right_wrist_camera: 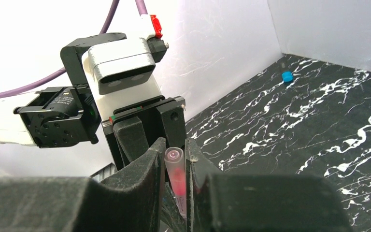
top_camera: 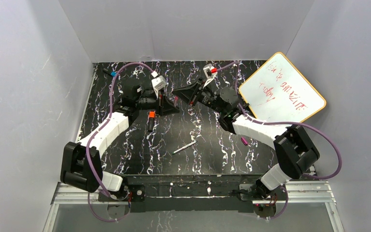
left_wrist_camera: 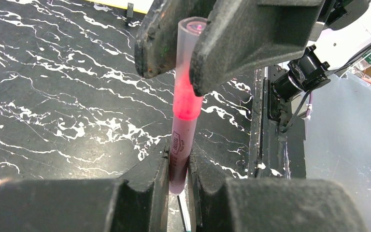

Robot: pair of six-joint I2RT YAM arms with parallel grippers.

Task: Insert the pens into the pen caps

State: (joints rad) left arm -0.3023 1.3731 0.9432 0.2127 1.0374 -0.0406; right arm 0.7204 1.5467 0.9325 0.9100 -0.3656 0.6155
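While both arms meet mid-air over the table (top_camera: 212, 162), I see L gripper (left_wrist_camera: 178, 162) clamped near-shut on magenta pen (left_wrist_camera: 178, 145), R gripper (left_wrist_camera: 176, 75) pinched on pinkish cap (left_wrist_camera: 186, 104), cap slid over pen's tip; black/orange pen (top_camera: 150, 120) & white-grey pen (top_camera: 183, 148) lie below

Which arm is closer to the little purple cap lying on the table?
Right. The purple cap lies just beside the white forearm of the right arm, on its near side. The left arm is across the table, well to the cap's left.
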